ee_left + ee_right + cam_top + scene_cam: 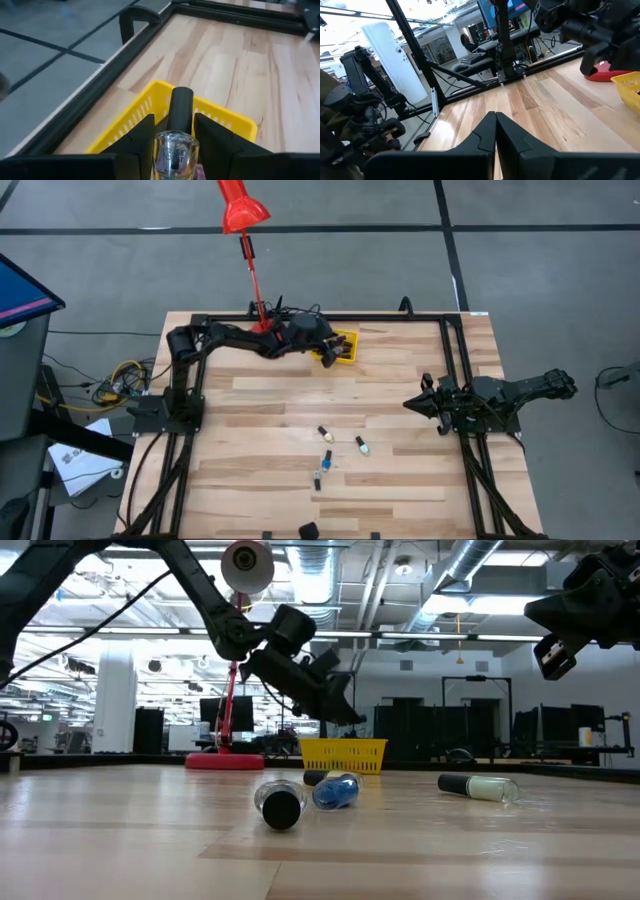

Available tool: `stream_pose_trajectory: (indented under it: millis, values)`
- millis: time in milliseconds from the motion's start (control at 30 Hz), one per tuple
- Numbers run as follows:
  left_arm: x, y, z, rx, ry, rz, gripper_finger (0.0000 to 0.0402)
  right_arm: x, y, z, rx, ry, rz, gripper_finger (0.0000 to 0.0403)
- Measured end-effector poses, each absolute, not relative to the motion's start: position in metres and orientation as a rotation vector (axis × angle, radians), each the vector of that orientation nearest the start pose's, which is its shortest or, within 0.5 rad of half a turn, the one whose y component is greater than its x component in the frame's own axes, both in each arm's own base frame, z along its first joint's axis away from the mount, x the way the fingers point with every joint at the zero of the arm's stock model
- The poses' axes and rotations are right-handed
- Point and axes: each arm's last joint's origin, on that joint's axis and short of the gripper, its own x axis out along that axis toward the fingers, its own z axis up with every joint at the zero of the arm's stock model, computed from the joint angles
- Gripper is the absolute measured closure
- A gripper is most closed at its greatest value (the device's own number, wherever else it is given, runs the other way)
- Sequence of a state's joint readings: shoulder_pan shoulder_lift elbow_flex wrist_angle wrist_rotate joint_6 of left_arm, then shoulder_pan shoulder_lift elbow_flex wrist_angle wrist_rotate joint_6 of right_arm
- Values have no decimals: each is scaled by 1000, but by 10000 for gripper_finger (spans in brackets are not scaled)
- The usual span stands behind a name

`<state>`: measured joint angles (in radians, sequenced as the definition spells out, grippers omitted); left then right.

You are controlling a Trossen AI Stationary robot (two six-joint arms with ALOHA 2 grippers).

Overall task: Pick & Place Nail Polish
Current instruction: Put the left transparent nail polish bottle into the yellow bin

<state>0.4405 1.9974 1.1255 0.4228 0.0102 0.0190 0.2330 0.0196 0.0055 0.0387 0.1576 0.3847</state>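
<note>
Grey floor [540,240] with dark lines; exposed ceiling ducts [480,570]; white pillar [115,700].

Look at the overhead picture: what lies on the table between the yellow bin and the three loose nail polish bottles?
Nothing. In the high view, only bare wood separates the yellow bin from the loose nail polish bottles.

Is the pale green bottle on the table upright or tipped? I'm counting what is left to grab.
Tipped. The pale green bottle lies on its side on the table, black cap pointing sideways, apart from the other bottles.
</note>
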Motion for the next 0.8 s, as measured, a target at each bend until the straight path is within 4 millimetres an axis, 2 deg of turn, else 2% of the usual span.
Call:
stream_pose_trajectory:
  millis: [267,533,800]
  values:
    - [380,178,153,-69,456,460,288,97,18,168,389,-9,80,402]
    - [374,169,150,-22,617,495,287,97,18,168,389,-10,79,402]
    - [370,172,147,-32,657,505,287,97,18,168,389,-9,79,402]
